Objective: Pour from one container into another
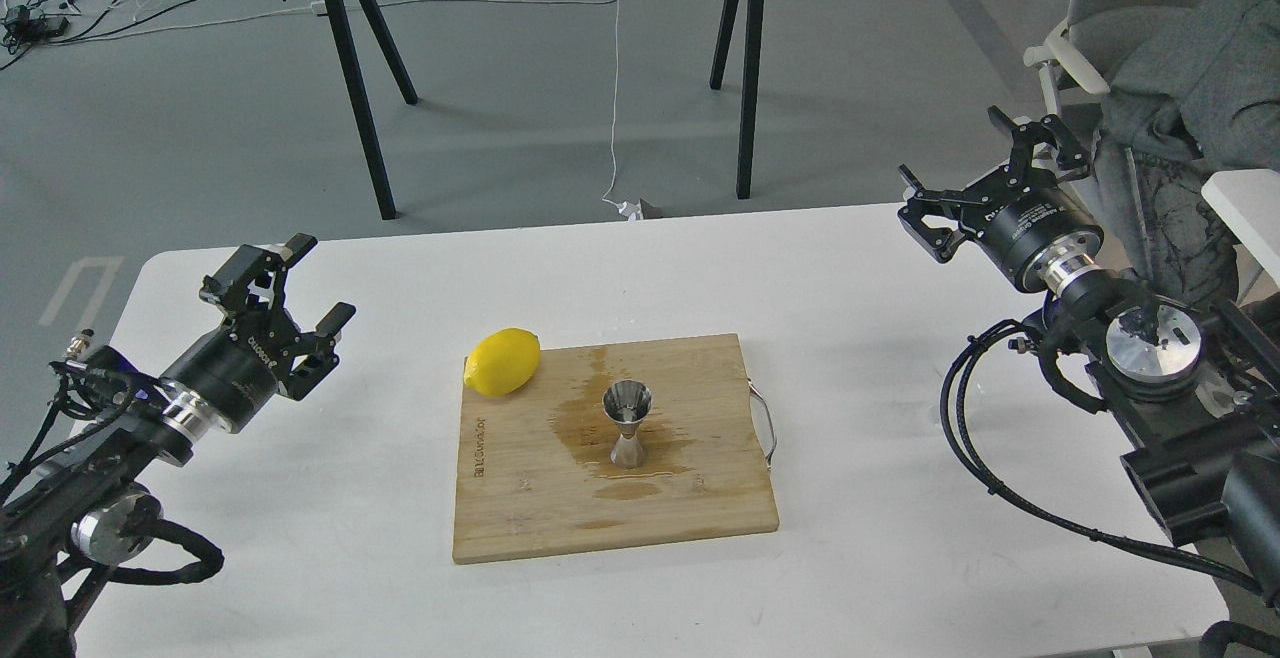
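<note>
Our left hand (313,281) hovers over the bench (880,338) at the left, fingers apart and holding nothing. Our right hand (975,160) hangs at the far right edge, fingers apart too. The jigger (628,425) stands upright mid-board (520,498) on a damp stain (580,423). A lemon (502,362) lies on the board's far left corner. We cannot see the cup
</note>
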